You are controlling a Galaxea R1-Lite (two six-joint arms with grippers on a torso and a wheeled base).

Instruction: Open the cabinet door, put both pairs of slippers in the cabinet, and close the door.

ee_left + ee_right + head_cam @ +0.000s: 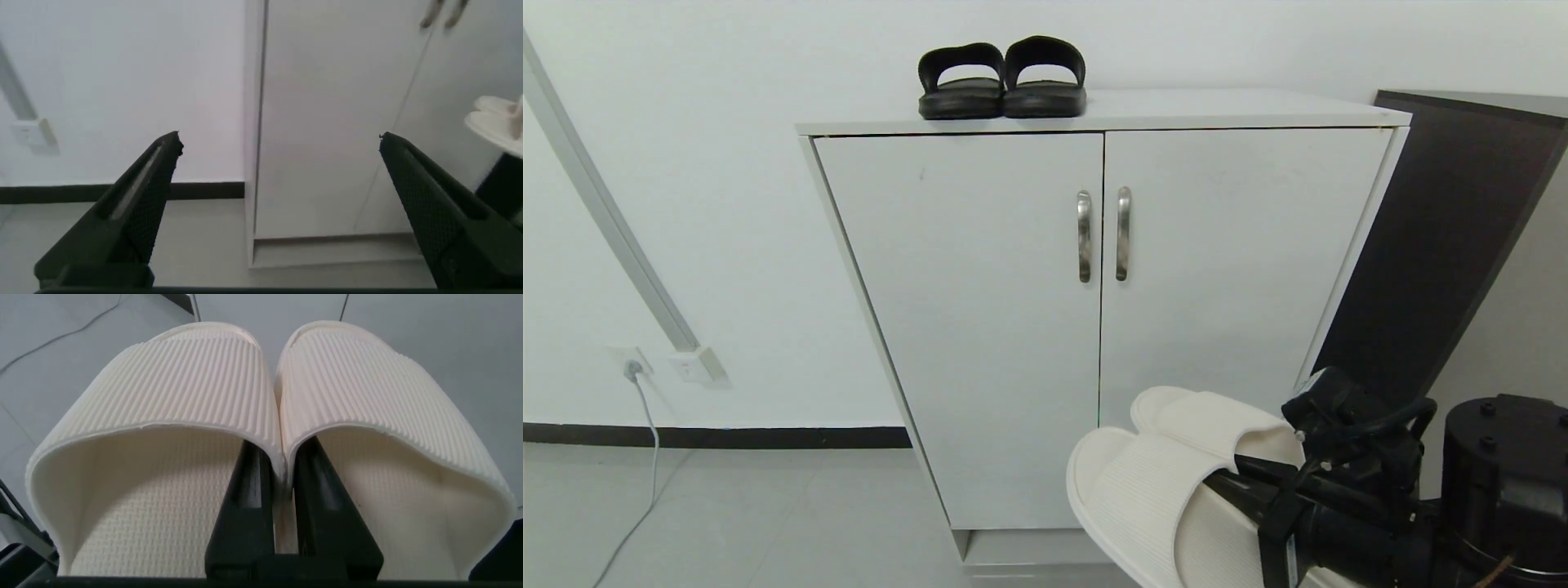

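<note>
A white two-door cabinet (980, 327) stands against the wall with both doors closed. Its two metal handles (1103, 235) meet at the centre. A pair of black slippers (1002, 80) sits on top, toward the left. At lower right, in front of the right door, my right gripper (1233, 478) is shut on the pair of white ribbed slippers (1168, 474), pinching the inner strap edges together (280, 469). My left gripper (279, 140) is open and holds nothing; it faces the cabinet's (327, 122) lower left corner from a distance.
A dark panel (1454, 245) leans right beside the cabinet. On the left wall are a diagonal conduit (596, 204) and a socket with a grey cable (629, 363) trailing onto the grey floor (727, 523).
</note>
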